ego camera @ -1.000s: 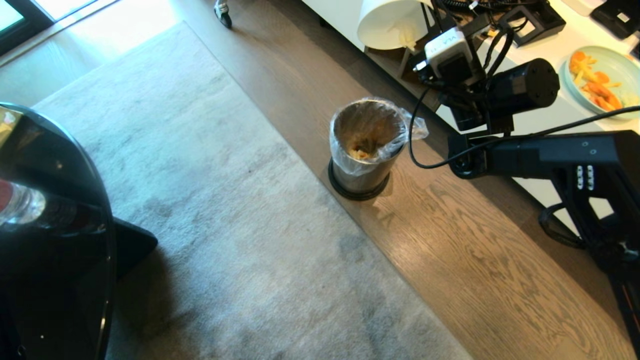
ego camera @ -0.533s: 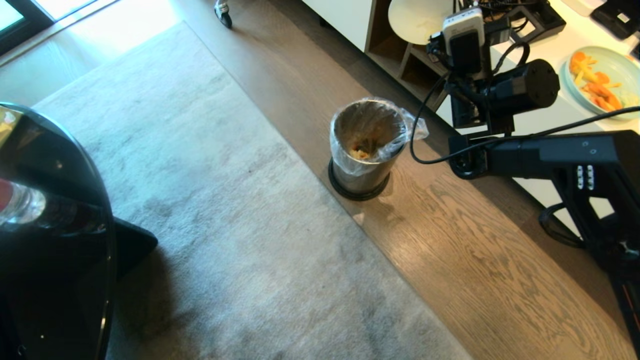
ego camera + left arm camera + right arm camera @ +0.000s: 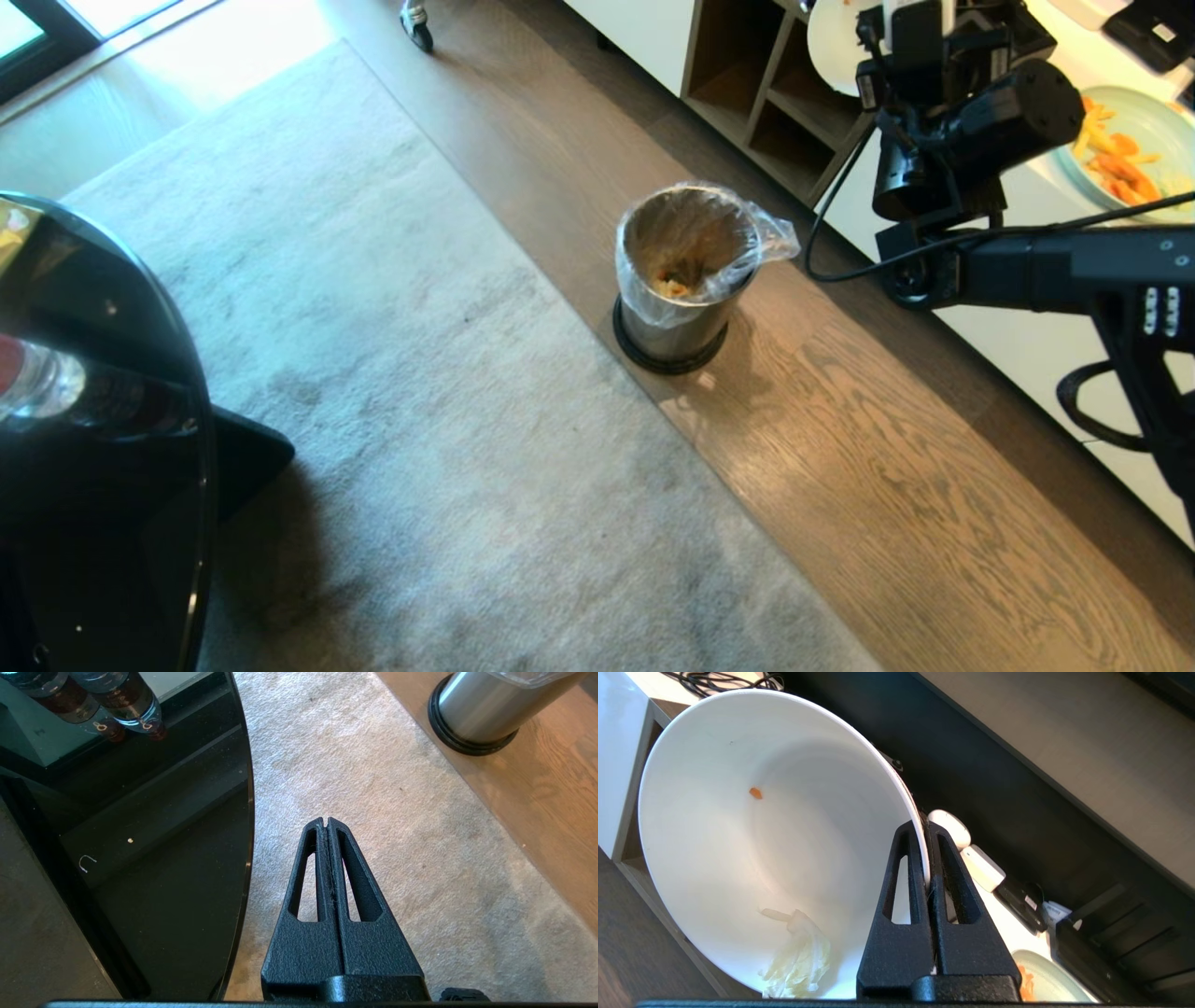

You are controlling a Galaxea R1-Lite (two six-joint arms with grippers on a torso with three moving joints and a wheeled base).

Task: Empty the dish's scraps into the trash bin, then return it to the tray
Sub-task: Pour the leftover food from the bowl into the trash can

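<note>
Pinching the rim of the dish [image 3: 738,826] between my right jaws [image 3: 927,826], I have them shut tight on its thin white wall, one finger inside and one outside. From the head view only a sliver of the dish [image 3: 831,47] shows at the top edge, cut off by the frame and half hidden behind my own right wrist and its cabling. The dish is tilted on its side above the near edge of the white surface [image 3: 1018,336]. A clump of pale scraps [image 3: 798,963] clings low on its inner wall, with one orange fleck higher up; the clump is partly cut off by the picture's edge. The tray I cannot make out with any certainty; a dark band behind the dish may be it, but I cannot tell.

My left jaws [image 3: 327,823] are pressed together on nothing, hanging over the rug [image 3: 401,420] beside a black glass table [image 3: 154,849].

The trash bin [image 3: 680,280] stands on the wooden floor [image 3: 887,485], just off the rug's edge and near the surface's open shelving [image 3: 766,84]. Its clear liner is folded over the rim, and yellowish bits lie at the bottom. A pale blue-green plate [image 3: 1144,140] with orange and yellow food sits on the surface, partly cut off at the right.
</note>
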